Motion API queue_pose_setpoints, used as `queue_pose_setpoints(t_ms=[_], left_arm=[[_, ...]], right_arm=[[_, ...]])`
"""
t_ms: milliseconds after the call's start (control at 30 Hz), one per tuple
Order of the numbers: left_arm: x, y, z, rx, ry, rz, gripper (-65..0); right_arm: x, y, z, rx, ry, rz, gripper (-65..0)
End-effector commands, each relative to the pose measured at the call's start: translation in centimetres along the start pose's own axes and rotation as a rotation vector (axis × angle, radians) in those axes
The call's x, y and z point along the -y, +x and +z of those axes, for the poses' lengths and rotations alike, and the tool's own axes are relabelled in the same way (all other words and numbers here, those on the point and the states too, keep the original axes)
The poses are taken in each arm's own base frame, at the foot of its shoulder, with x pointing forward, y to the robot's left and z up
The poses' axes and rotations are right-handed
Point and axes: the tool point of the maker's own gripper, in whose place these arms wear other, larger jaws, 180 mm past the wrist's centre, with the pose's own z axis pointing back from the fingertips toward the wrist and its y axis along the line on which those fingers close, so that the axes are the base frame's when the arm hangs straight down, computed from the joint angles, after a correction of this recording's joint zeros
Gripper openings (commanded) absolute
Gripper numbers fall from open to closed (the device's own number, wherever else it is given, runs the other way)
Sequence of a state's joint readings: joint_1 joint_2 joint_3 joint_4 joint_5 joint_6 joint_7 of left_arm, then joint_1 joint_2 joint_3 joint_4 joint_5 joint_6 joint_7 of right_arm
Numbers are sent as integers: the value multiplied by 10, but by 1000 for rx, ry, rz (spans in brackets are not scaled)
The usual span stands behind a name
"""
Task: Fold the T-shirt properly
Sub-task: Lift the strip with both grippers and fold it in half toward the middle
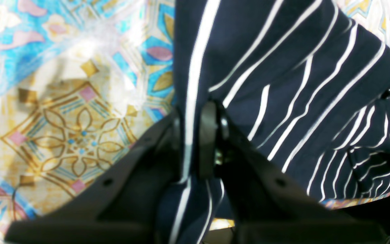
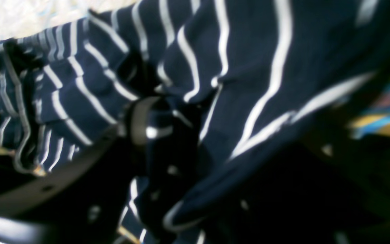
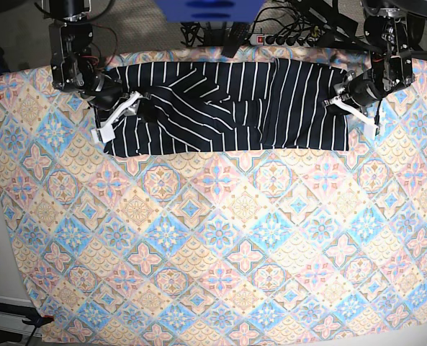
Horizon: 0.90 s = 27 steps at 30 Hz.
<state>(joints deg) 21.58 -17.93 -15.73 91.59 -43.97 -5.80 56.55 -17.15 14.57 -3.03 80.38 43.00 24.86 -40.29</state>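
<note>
Your left pincer [image 1: 196, 135] is clamped on the T-shirt [image 3: 227, 108]: in its wrist view a fold of dark navy cloth with a white stripe runs straight down between the two black fingers [image 1: 208, 142], which stand close together on it. From that pincer the rest of the shirt spreads ahead and off to one side, rumpled into small ridges at its far corner, while the patterned cloth [image 1: 66, 135] covering the tabletop lies open on the other side.

Your right pincer [image 2: 161, 122] is buried in the shirt. Striped fabric is bunched around one finger [image 2: 141, 118] and drapes over everything ahead of it, but the view is too blurred for you to tell whether the jaws stand apart or have closed on the cloth.

From overhead, the shirt lies stretched in a long band along the far edge of the tabletop, spanning the gap between your two pincers, one at each end. The half nearer the right pincer is creased and folded over itself; the half nearer the left pincer lies flatter.
</note>
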Motion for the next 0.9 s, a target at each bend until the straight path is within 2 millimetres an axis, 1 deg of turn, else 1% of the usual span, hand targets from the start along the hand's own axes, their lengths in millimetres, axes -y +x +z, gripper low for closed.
queue_pose_setpoints(t_ms=[0, 67, 100, 200, 233, 333, 400, 467, 567, 633, 700, 767, 867], left_arm=[[2, 10, 3, 29, -11, -6, -650], [6, 7, 1, 27, -20, 5, -650], [7, 6, 1, 27, -23, 9, -650], [15, 0, -3, 23, -42, 30, -650], [18, -1, -4, 24, -49, 36, -650], [28, -8, -9, 17, -71, 59, -650], [42, -18, -15, -9, -100, 48, -650], [56, -26, -20, -36, -129, 24, -650], [76, -26, -26, -43, -168, 12, -650], [85, -27, -29, -41, -188, 25, -650], [93, -26, -31, -35, -205, 33, -650], [104, -20, -34, -21, -227, 39, -650], [108, -17, -40, -22, -234, 56, -650]], right_arm=[[1, 0, 2, -8, 1, 7, -410], [3, 2, 3, -4, -3, 6, -495], [9, 9, 6, 7, -15, 17, -531], [19, 28, 12, 43, -41, 28, -597], [22, 37, 14, 64, -48, 29, -608], [36, 55, 23, 106, -82, 30, -623], [45, 64, 31, 112, -103, 54, -623], [42, 79, 33, 133, -100, 89, -623], [29, 96, 37, 173, -81, 134, -623], [14, 110, 43, 208, -61, 179, -622], [-3, 117, 45, 218, -36, 225, -622], [-27, 118, 44, 206, 8, 282, -622], [-72, 113, 37, 190, 104, 365, -622]])
